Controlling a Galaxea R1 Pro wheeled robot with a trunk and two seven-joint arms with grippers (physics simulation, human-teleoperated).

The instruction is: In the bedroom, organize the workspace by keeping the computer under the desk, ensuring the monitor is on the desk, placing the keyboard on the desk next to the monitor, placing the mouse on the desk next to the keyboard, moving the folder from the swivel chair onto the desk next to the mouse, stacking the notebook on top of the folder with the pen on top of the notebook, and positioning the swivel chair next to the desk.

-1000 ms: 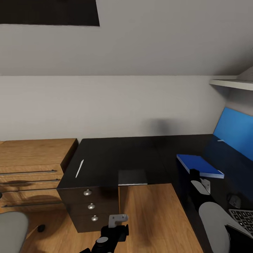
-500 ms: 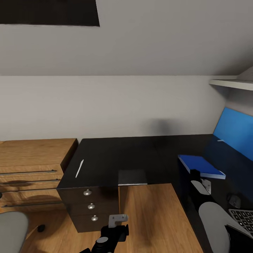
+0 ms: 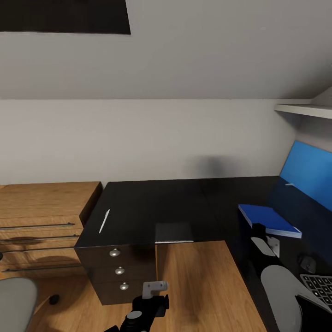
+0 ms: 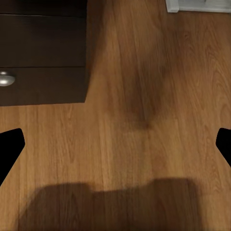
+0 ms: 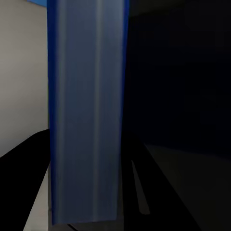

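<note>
One flat bright-blue folder (image 3: 269, 220) clamped in R gripper (image 3: 256, 229); L gripper (image 3: 154, 288) fingers apart.

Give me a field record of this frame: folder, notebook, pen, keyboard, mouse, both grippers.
folder: flat bright blue folder, held by the right gripper above the matte black L-shaped desk; its edge shows close up in the right wrist view
notebook: thin dark grey book lying at the desk's front edge
pen: slim white pen on the desk's left end
keyboard: silver-grey frame, dark keys, at the head view's lower right
mouse: small black mouse beside the keyboard
left gripper: open, low over the oak floor
</note>
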